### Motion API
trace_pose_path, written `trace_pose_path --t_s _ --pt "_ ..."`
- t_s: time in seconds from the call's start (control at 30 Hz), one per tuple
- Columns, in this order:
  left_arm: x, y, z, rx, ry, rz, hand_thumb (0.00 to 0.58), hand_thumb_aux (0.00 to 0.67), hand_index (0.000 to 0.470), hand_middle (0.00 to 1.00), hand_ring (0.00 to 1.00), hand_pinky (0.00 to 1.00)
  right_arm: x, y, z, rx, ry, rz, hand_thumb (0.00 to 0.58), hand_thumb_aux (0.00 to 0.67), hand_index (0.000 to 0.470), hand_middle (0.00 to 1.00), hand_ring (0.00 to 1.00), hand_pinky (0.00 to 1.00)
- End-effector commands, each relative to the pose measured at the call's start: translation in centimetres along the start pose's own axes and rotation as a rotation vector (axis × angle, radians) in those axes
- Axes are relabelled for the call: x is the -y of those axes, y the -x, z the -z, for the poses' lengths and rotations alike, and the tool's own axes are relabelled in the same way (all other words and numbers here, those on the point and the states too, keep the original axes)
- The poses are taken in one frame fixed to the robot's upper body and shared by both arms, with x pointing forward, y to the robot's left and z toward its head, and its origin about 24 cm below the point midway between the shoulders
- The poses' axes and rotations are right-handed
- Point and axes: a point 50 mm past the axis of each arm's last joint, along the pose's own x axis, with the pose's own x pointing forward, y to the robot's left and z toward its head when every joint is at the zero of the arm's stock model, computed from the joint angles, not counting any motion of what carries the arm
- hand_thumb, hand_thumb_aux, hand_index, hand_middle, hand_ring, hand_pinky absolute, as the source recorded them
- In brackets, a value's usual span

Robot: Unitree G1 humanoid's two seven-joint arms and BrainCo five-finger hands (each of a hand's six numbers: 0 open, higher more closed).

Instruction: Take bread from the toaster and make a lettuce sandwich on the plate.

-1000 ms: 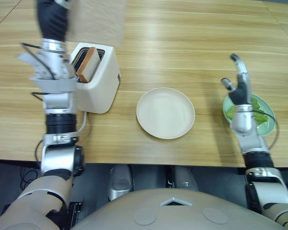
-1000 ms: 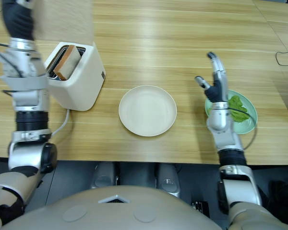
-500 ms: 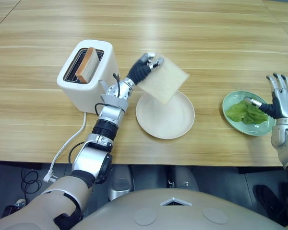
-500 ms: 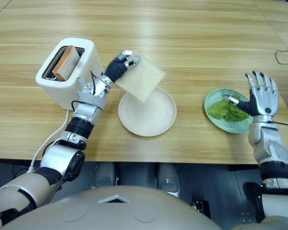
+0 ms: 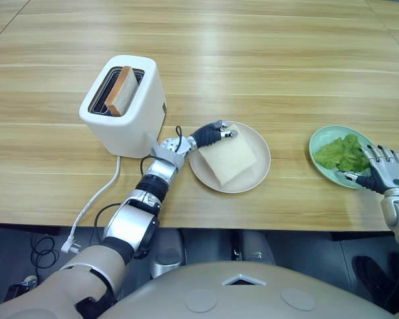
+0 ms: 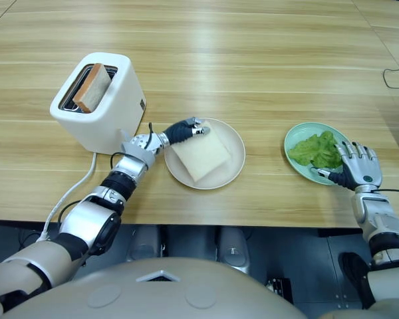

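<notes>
Mid-frame, a bread slice (image 5: pixel 231 158) lies flat on the plate (image 5: pixel 253 136), the left hand (image 5: pixel 211 134) pinching its upper corner. Upper left, the toaster (image 5: pixel 134 116) holds a second slice (image 5: pixel 122 90). Lower right, the right hand (image 5: pixel 384 174) sits spread and empty beside the green dish (image 5: pixel 327 132) of lettuce (image 5: pixel 342 151).

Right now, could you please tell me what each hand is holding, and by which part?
The left hand pinches the bread at its far corner, the slice lying on the plate. The right hand holds nothing.
</notes>
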Motion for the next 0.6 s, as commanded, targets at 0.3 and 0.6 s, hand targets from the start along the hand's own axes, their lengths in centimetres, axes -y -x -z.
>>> trace_pose_path --t_s 0.3,0.6 --pt "0.8 0.6 1.6 -0.105 -0.231 0.082 0.519 0.452 0.310 0.62 0.62 0.62 -0.5 -1.1 -1.5 0.034 -0.008 -0.011 0.248 0.163 0.112 0.00 0.00 0.00" --pt "-0.7 0.5 1.3 -0.129 -0.358 -0.045 0.000 0.000 0.000 0.00 0.00 0.00 -0.2 -1.2 -1.6 0.037 -0.027 0.033 0.580 0.670 0.460 0.00 0.00 0.00"
